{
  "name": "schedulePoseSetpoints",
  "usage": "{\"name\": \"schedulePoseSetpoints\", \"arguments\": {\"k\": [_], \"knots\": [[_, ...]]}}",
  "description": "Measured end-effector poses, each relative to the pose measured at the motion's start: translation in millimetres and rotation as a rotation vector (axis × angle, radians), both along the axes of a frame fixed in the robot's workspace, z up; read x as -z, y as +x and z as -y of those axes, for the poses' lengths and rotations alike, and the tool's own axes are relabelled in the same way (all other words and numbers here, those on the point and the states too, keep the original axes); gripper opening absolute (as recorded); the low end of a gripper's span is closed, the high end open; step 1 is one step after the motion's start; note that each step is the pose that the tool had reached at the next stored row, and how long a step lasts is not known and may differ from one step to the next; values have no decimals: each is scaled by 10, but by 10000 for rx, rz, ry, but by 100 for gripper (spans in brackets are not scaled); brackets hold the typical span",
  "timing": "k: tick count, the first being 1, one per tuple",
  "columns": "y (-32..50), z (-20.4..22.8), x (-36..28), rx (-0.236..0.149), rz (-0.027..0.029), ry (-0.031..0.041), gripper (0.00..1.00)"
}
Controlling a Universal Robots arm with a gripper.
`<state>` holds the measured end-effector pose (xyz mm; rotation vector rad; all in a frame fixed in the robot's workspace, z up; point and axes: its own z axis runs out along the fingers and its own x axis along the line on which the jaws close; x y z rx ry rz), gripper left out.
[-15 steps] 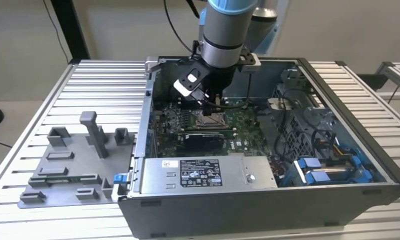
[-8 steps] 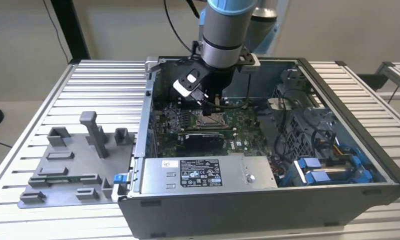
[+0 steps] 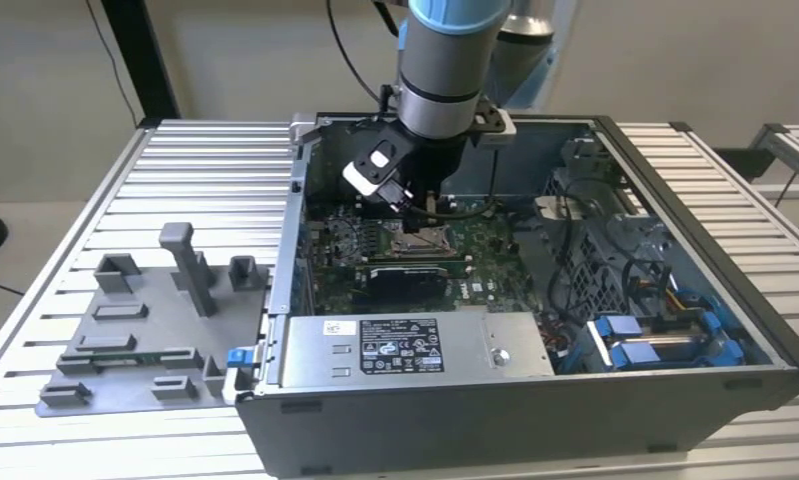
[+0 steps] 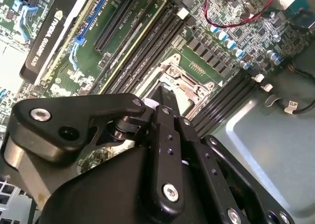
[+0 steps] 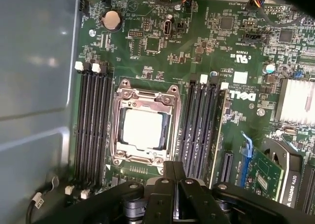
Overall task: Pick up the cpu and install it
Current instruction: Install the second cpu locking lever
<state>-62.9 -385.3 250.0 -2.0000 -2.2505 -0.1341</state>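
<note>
Inside the socket (image 5: pixel 142 127) lies the cpu (image 5: pixel 141 128), below the empty, closed pincer (image 5: pixel 172 177).

Power supply (image 3: pixel 413 345): a large black sticker (image 3: pixel 396 346) with white print and marks, too small to make out.
Small label (image 3: pixel 339 327): white with dark print, at the corner of the power supply, unreadable.
Circuit board (image 5: pixel 147 51): a white printed logo (image 5: pixel 241 94), a white square sticker (image 5: pixel 240 77) and fine white part markings.
Expansion card (image 4: pixel 47 42): white lettering along its black cover.
Cable tag (image 4: pixel 292 105): a short printed word.
</note>
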Motion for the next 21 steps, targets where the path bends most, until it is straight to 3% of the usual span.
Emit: {"name": "schedulePoseSetpoints", "arguments": {"k": [14, 21], "knots": [[-122, -23, 176, -1, 12, 10, 0], [-151, -36, 240, -1, 10, 199, 0]]}}
